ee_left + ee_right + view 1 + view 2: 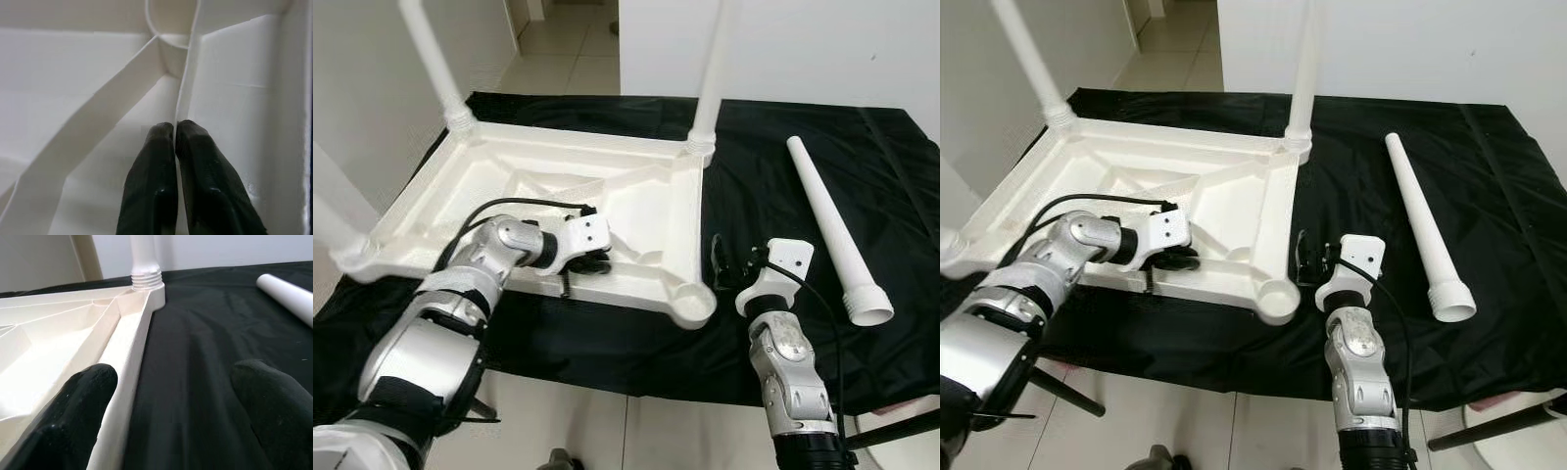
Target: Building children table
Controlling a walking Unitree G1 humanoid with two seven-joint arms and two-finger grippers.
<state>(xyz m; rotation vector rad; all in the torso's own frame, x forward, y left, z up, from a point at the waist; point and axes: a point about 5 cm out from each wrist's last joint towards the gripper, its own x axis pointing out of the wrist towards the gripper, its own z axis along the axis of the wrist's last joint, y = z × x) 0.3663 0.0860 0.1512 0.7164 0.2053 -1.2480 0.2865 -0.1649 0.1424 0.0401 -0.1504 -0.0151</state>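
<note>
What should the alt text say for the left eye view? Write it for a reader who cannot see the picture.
An upturned white plastic table top lies on a black cloth with legs screwed into three corners. The left claw is shut on a rib inside the top, and the open right claw sits beside the empty corner socket. A loose leg lies to the right.

white walls, pale tiled floor running back through a doorway, black cloth covering the work surface.

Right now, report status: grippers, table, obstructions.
Left gripper shut on a rib inside the upturned tabletop. Right gripper open beside the tabletop's edge, over the black cloth. Three legs fitted; loose leg lies on cloth. Empty corner socket unobstructed.
</note>
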